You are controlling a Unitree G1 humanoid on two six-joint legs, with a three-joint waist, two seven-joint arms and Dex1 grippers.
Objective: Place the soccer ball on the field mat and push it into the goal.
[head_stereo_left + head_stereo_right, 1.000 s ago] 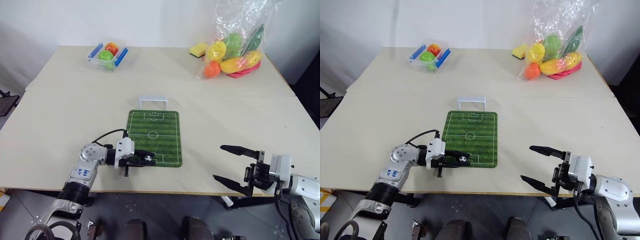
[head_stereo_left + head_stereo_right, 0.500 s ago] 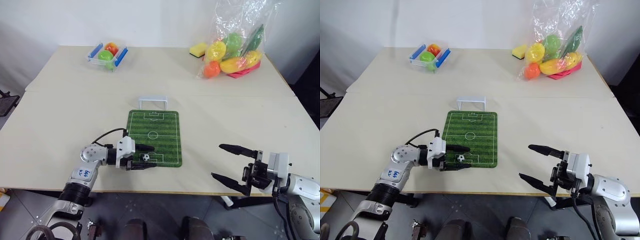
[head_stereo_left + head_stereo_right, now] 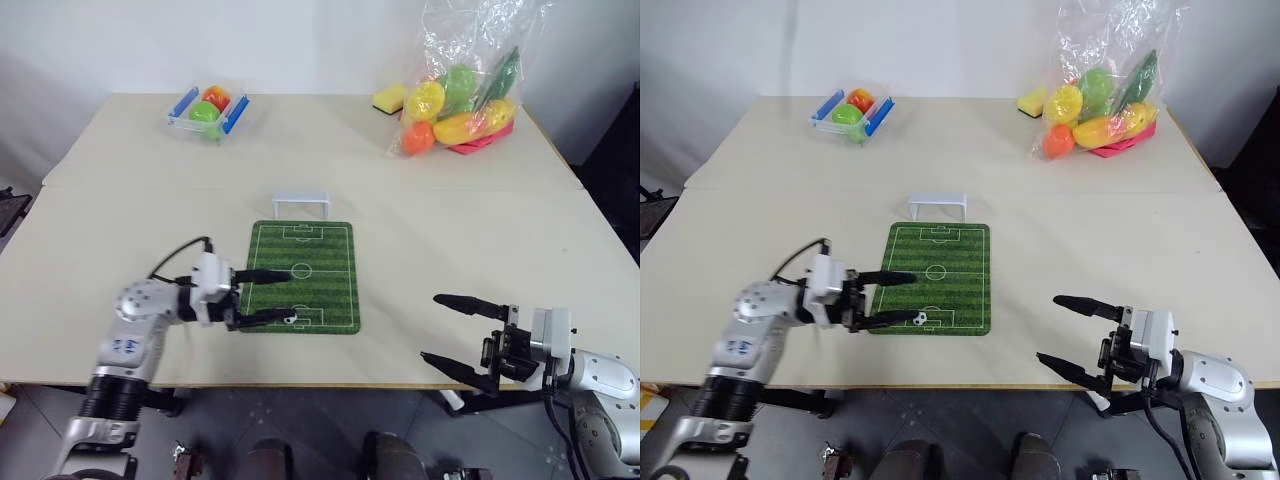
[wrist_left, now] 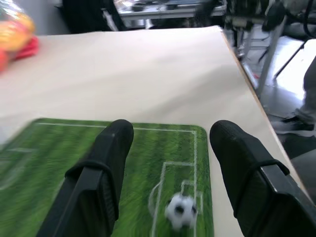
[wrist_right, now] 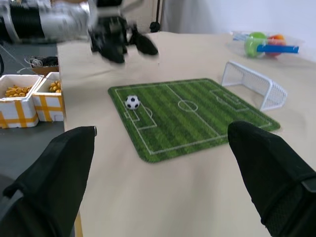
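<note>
Released since the earlier frame, the soccer ball (image 3: 922,319) now rests on the field mat's (image 3: 955,275) near end; the left gripper (image 3: 902,298), fingers spread, has lifted away leftward.

A clear basket (image 3: 207,108) and a fruit-filled plastic bag (image 3: 458,90) sit on the table (image 3: 120,230).

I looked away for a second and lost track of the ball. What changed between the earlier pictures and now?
The left gripper let go of the soccer ball, opened, and lifted away toward the robot's left. The ball now sits free on the field mat, at the end nearest the robot. The right gripper stayed open over the table near its front edge; the goal did not move.
</note>
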